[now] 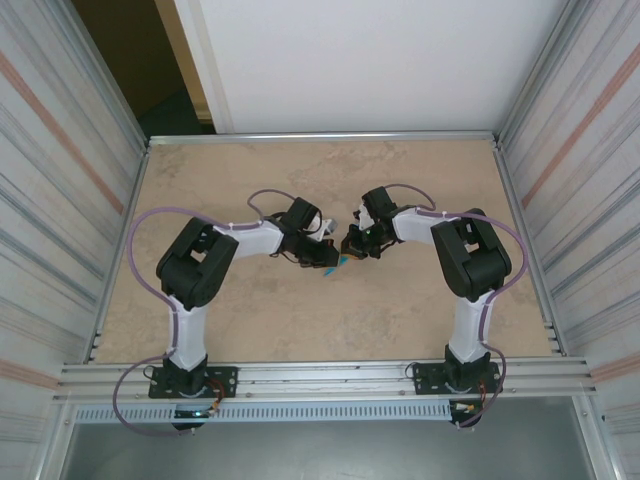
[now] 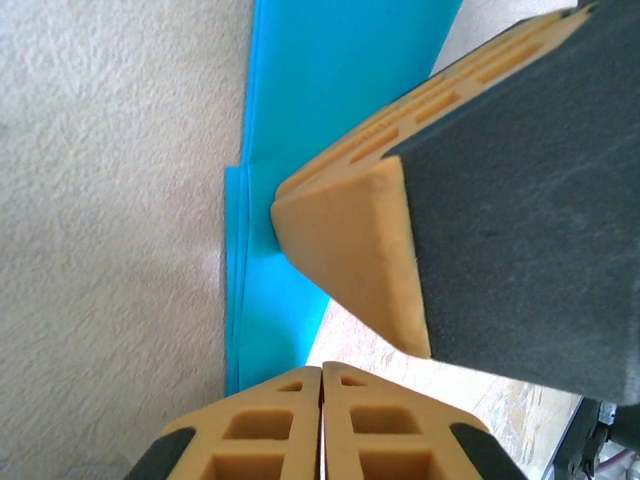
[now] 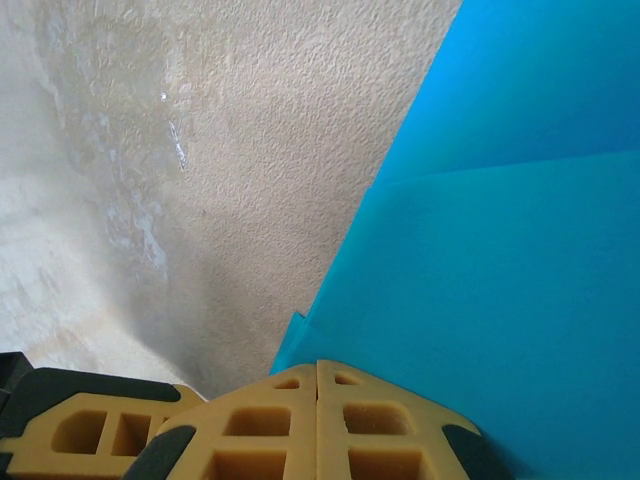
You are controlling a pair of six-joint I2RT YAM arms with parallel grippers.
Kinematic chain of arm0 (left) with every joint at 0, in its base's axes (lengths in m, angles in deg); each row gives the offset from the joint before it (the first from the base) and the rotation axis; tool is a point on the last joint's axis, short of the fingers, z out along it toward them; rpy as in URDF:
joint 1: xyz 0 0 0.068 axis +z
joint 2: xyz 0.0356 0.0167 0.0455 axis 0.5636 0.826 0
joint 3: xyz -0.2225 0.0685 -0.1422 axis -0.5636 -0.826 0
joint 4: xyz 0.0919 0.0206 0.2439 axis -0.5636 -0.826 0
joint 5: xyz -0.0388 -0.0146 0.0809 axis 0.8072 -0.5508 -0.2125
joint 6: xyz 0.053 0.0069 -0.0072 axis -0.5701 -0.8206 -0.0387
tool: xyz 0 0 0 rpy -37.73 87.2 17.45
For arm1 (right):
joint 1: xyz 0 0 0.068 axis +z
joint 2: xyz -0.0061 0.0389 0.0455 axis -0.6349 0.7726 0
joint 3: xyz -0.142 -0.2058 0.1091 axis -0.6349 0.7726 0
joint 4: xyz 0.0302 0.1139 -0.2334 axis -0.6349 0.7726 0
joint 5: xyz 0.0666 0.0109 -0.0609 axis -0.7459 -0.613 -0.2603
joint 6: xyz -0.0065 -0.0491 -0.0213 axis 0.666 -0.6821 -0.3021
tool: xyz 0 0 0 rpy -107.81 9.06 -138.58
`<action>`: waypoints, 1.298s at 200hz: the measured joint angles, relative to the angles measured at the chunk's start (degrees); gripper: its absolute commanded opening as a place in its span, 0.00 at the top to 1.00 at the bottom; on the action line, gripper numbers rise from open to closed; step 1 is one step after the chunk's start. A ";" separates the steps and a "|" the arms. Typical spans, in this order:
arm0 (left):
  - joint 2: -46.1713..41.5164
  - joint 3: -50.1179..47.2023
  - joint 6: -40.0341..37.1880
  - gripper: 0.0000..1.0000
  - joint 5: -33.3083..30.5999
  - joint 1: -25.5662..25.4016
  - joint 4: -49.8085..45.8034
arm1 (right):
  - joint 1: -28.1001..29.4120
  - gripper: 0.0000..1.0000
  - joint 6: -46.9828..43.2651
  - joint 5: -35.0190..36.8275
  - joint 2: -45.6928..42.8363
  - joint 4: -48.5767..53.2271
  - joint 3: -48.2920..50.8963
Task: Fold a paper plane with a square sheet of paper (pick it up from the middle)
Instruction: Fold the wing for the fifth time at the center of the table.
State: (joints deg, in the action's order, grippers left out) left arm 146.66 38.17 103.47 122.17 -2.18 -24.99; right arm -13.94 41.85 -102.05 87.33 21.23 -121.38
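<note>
Down on the table [image 1: 400, 330], I reckon we're mid-fold, pressing a crease flat. The square sheet of paper [image 3: 500, 300] lies right at the tips of both my grippers. It's teal, doubled into a narrow strip, with layered edges stepped along one side. My left gripper [image 2: 321, 372] is squeezed together, my right gripper [image 3: 318, 366] likewise. Whether either has nipped an edge, I cannot tell. Next, I'd judge: one pins, the other runs the crease.
</note>
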 measured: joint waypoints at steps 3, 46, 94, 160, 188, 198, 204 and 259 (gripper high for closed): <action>0.00 -0.09 0.00 0.90 0.00 0.00 0.00 | 0.00 0.95 -0.04 -0.02 0.04 -0.02 0.00; -0.02 -0.81 -0.20 0.91 -0.63 0.00 -0.07 | 0.00 0.95 -0.09 -0.44 0.33 -0.26 -0.13; -0.44 -1.20 -0.46 0.91 -1.99 0.00 -0.17 | 0.00 0.95 -0.22 -1.07 1.20 0.13 -1.14; -2.51 -3.98 -0.63 0.91 -2.01 0.74 0.11 | -0.07 0.96 -1.40 -1.53 2.14 0.83 -2.25; -5.44 -7.80 -0.68 0.91 -1.66 1.70 -0.22 | -0.11 0.96 -1.68 -1.75 2.25 0.85 -2.34; -6.54 -9.09 -0.70 0.91 -1.53 2.03 -0.79 | -0.09 0.96 -1.68 -1.84 2.29 0.85 -2.36; -7.13 -9.73 -0.70 0.91 -1.51 2.19 -1.16 | -0.09 0.96 -1.70 -1.92 2.29 0.90 -2.40; -14.10 -12.13 -0.37 0.91 -2.58 2.45 -2.64 | 0.70 0.96 -1.51 -1.88 2.51 0.55 -2.82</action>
State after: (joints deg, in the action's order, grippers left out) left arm 132.56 26.04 103.10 119.59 0.27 -27.63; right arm -13.24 40.34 -103.93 89.84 21.77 -124.20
